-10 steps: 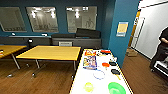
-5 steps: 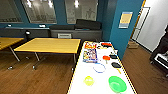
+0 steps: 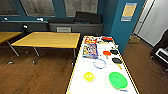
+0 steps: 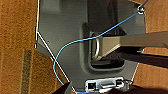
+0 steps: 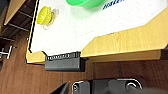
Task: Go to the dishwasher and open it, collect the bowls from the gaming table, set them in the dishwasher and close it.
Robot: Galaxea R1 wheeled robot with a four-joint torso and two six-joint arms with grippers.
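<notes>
We cannot tell how our fingers stand. The green bowl [image 3: 118, 80] sits at the lower right of the white table [image 3: 105, 75], the yellow bowl [image 3: 88, 76] at lower centre. We should square up close before reaching.

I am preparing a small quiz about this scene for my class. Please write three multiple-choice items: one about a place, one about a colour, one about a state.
1. Where does the big green bowl stand?
A. on the white-topped gaming table
B. on the yellow-topped table
C. on the floor

2. What colour is the wall behind the tables?
A. red
B. dark blue-green
C. white

3. How does the small yellow-green bowl lie?
A. stacked inside the green bowl
B. on the tabletop, apart from the green bowl
C. held by a person

Key: 1 A, the head view shows it on the white top; 2 B, the wall is teal; 3 B, bare white top lies between them.
</notes>
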